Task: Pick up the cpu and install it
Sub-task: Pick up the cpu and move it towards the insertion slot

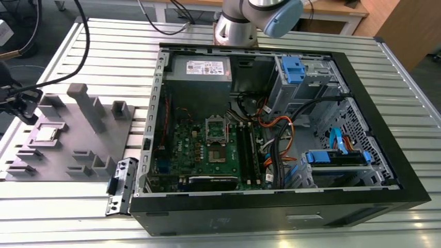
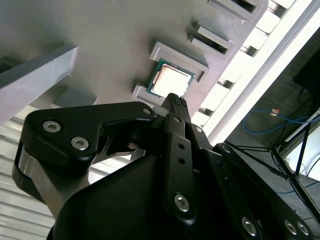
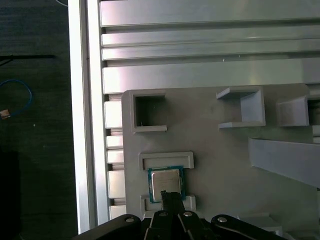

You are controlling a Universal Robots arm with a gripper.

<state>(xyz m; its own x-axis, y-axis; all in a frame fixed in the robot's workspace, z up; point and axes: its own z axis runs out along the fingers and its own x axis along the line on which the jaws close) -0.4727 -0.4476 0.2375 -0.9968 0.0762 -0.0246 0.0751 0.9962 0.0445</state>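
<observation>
Closest to the lens in both wrist views is my gripper (image 2: pixel 175 101), its black fingers pressed together into one narrow tip with nothing pinched between them. That tip hangs over the near edge of the cpu (image 3: pixel 166 181); it does not touch the lid. Finding one: the cpu lies flat, metal top up, in its seat on the grey tray (image 3: pixel 225 165), bracketed by two raised lips on opposite sides, with the other two sides open. Finding two, handling (a judgement, not an observation): the part should be very light, thin and fully rigid, with a smooth lid that offers little friction and an underside that ought not to be scraped or pressed. The soundest hold looks to be across the two free edges of the thin rim, squarely and with modest force, since a tilted grip could let it slip or jam against the lips. Finding three, surface: the tray rests on a slatted aluminium table (image 1: pixel 69 217), near the edge at the exterior view's left, beyond which lies dark floor with a loose blue cable (image 3: pixel 20 95). Finding four, room: the open case (image 1: pixel 276 209) stands well apart toward the exterior view's right, its green board (image 1: pixel 206 150) exposed, with the socket (image 1: pixel 215 129) uncovered among wiring.
</observation>
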